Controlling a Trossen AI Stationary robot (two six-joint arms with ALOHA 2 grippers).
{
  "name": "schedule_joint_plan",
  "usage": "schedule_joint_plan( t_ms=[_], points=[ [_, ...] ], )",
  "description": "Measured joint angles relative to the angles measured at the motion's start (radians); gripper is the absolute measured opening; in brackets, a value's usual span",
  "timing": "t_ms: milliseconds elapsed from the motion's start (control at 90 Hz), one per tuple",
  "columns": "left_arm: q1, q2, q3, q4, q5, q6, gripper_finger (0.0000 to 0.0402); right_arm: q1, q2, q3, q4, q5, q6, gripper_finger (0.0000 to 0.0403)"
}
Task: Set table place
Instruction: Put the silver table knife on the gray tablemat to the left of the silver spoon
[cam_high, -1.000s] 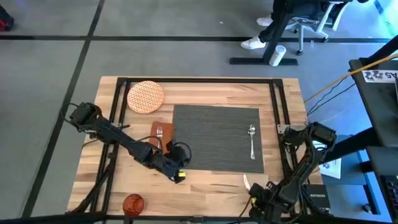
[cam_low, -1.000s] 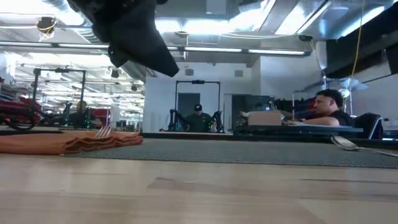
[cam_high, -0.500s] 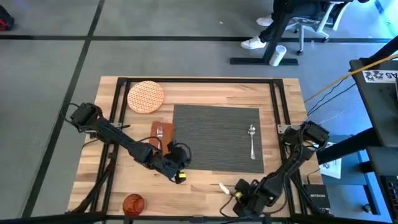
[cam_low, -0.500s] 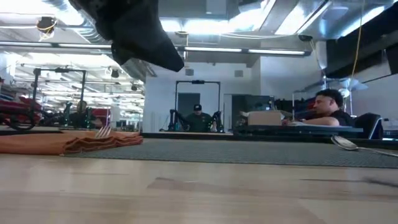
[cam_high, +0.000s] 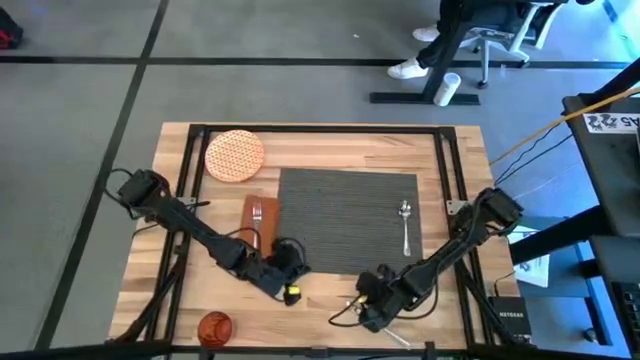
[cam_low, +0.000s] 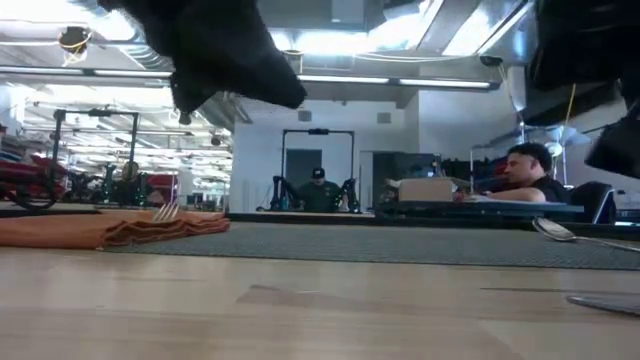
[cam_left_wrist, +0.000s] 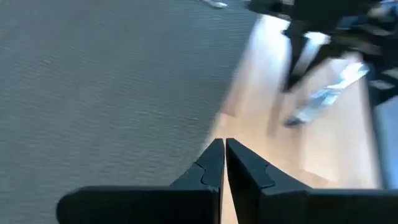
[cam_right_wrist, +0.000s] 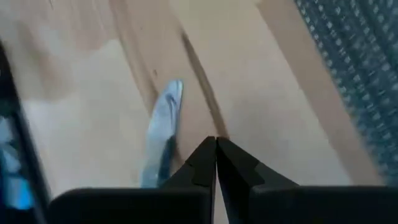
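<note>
Right gripper (cam_high: 368, 305), fingers pressed together on nothing, hovers beside the knife (cam_right_wrist: 163, 127) lying on the bench (cam_high: 330, 290) near the placemat (cam_high: 345, 220); left gripper (cam_high: 285, 285) likewise closed, empty.

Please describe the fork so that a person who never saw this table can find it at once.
Start at the dark grey placemat in the middle of the table. Just off its left edge lies a long brown napkin, below the round orange plate. The fork rests on that napkin; the spoon lies on the mat's right side instead.
</note>
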Motion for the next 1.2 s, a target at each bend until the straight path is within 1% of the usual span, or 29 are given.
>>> schedule_joint_plan(
  t_ms=[144, 244, 367, 433, 489, 656, 1200],
  points=[
    [-0.027, 0.047, 0.0, 0.016, -0.002, -0.084, 0.0, 0.015, -0.012, 0.0, 0.023, -0.024, -0.11, 0.0],
    [-0.037, 0.071, 0.0, 0.02, -0.006, -0.129, 0.0, 0.004, -0.013, 0.002, 0.13, -0.058, -0.16, 0.0],
    [-0.042, 0.08, 0.0, 0.017, -0.005, -0.142, 0.0, -0.009, -0.013, 0.002, 0.227, -0.086, -0.208, 0.0],
    [-0.042, 0.08, 0.0, 0.02, -0.006, -0.148, 0.0, -0.021, -0.008, 0.004, 0.259, -0.106, -0.213, 0.0],
    [-0.041, 0.082, 0.0, 0.019, -0.006, -0.148, 0.0, -0.028, 0.003, 0.003, 0.251, -0.126, -0.213, 0.0],
    [-0.041, 0.082, 0.0, 0.014, -0.008, -0.146, 0.0, -0.053, 0.066, 0.002, 0.294, -0.185, -0.211, 0.0],
    [-0.043, 0.082, 0.0, 0.014, -0.008, -0.145, 0.0, -0.105, 0.095, 0.002, 0.291, -0.225, -0.207, 0.0]
  ],
)
